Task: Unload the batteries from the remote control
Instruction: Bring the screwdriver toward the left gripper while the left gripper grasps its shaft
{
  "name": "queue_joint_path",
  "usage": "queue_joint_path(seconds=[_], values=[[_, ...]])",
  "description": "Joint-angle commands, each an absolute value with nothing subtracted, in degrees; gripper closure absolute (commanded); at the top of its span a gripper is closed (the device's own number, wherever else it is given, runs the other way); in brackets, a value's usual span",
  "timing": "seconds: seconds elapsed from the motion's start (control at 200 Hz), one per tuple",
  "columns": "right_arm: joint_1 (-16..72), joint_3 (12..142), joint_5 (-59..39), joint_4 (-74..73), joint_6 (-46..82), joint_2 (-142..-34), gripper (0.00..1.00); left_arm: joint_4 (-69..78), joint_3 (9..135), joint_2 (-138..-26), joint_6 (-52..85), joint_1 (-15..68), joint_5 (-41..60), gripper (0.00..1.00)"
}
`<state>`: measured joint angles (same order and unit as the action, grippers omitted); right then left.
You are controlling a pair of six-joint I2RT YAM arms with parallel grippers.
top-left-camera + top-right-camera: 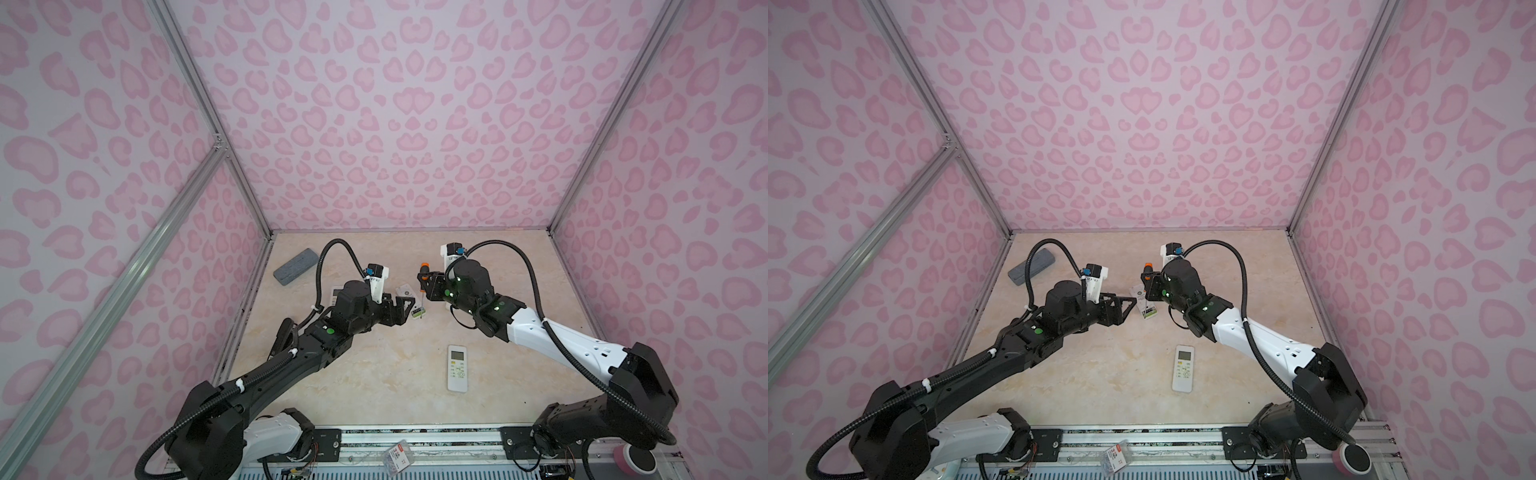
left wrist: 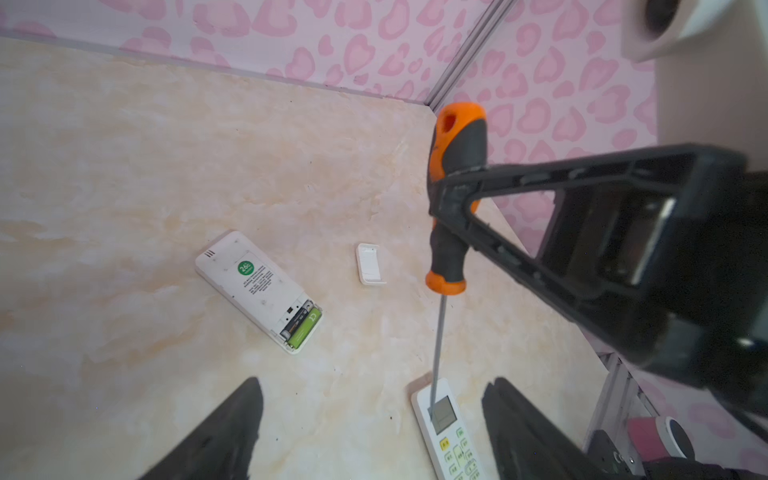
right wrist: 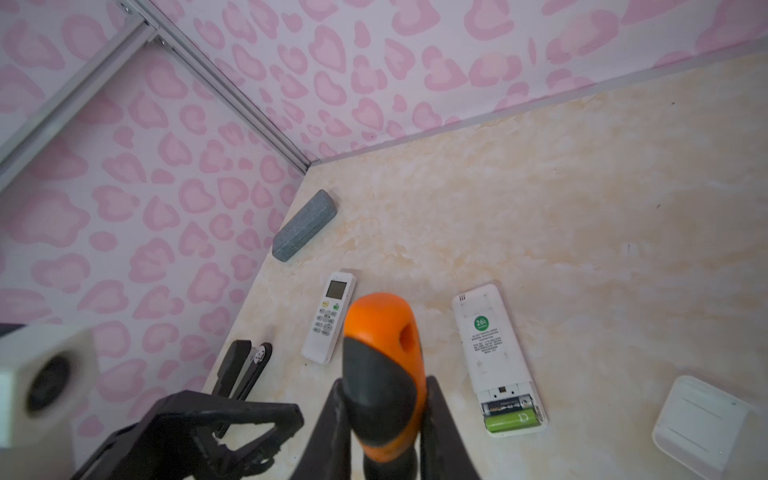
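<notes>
A white remote control (image 2: 253,286) lies face down mid-table with its battery bay uncovered. Two batteries sit side by side in the bay, a bright green one (image 2: 305,329) and a dark one (image 2: 296,318); the right wrist view shows the same green battery (image 3: 513,419) and dark battery (image 3: 506,405). My left gripper (image 2: 374,419) is open with nothing between its fingers, just left of the remote (image 1: 405,291) in both top views. My right gripper (image 3: 384,419) is shut on the handle of an orange-and-black screwdriver (image 2: 455,166), held upright right of the remote (image 1: 1144,301).
A small white cover plate (image 2: 368,264) lies near the open remote. A second remote (image 1: 457,368) lies face up toward the front, a third remote (image 3: 330,318) on the left beside a black stapler (image 3: 243,370). A grey case (image 1: 295,266) lies at the back left.
</notes>
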<state>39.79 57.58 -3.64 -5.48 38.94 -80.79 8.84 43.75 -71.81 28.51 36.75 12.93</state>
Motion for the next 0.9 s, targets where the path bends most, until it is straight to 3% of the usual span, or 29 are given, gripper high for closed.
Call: queue_joint_path(seconds=[0.0,0.55,0.64,0.76,0.815,0.9], values=[[39.9,56.8,-2.1,-7.4,42.0,-79.6,1.0,14.5,45.1,-74.2,29.9,36.9,18.8,0.2],[39.9,55.5,-3.8,-7.1,43.5,-76.5,1.0,16.7,48.3,-80.8,30.0,40.1,23.1,0.52],[39.9,55.1,-4.2,-6.9,43.2,-76.3,1.0,16.4,48.5,-80.3,29.4,40.0,22.9,0.63],[39.9,55.0,-5.0,-6.8,43.8,-76.3,1.0,15.3,48.9,-80.0,28.5,40.1,22.5,0.93],[39.8,55.1,-5.8,-6.9,43.7,-76.4,0.93,14.8,49.1,-79.7,27.9,40.0,22.4,0.96],[39.4,55.6,-6.9,-6.4,43.0,-76.1,0.7,13.5,49.3,-79.1,26.4,40.1,22.2,0.96]])
